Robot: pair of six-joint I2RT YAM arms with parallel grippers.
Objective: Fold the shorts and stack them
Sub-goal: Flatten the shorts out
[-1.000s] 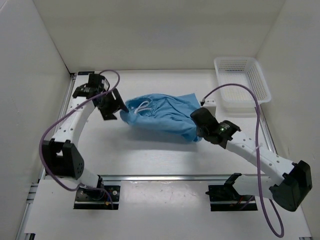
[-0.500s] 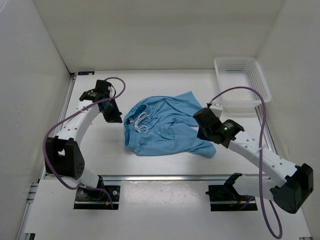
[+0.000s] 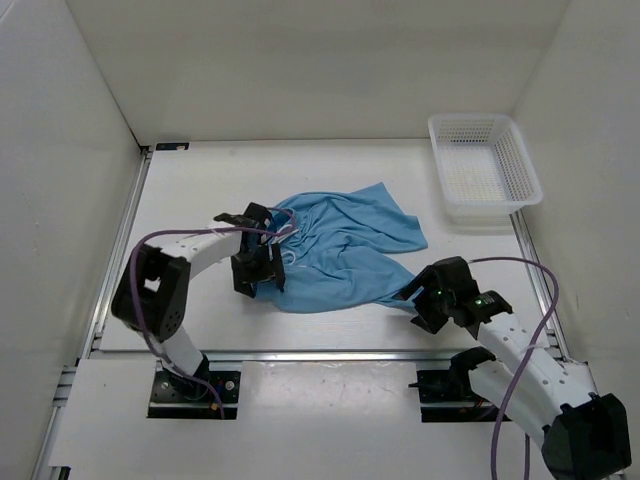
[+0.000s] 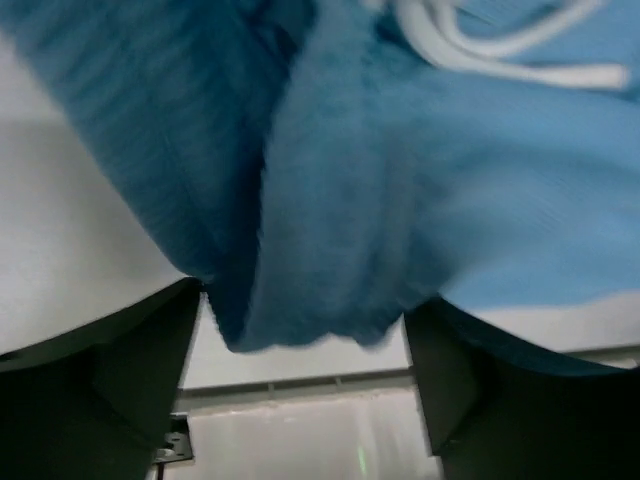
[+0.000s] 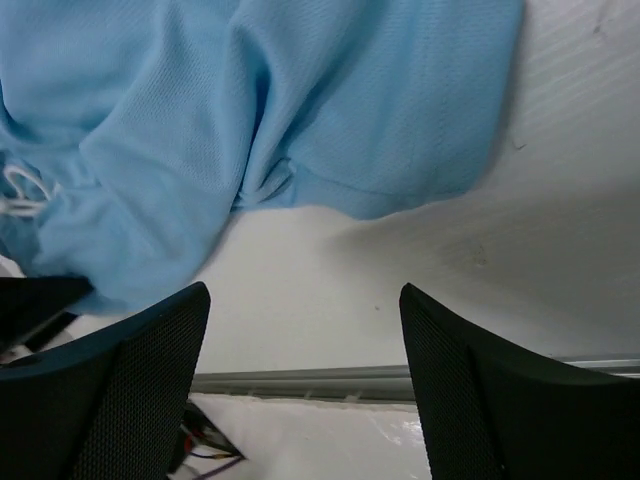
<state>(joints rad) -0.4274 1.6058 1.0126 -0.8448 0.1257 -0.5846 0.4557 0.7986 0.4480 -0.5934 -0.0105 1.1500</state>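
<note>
The shorts (image 3: 345,250) are lying crumpled in the middle of the desk (image 3: 200,190), with the waist toward the left arm. The left fingers (image 4: 100,370) are seen apart, and a thick bunch of waist cloth hangs between them. The right fingers (image 5: 110,390) are also apart and empty, just beside a leg hem. If this bunch is clamped as it is, several layers and perhaps the drawstring (image 4: 560,72) may be taken together, so a crooked fold could result

One pair of shorts (image 3: 345,250), one white basket (image 3: 490,212), and two grippers: left gripper (image 3: 252,280), right gripper (image 3: 418,306).
</note>
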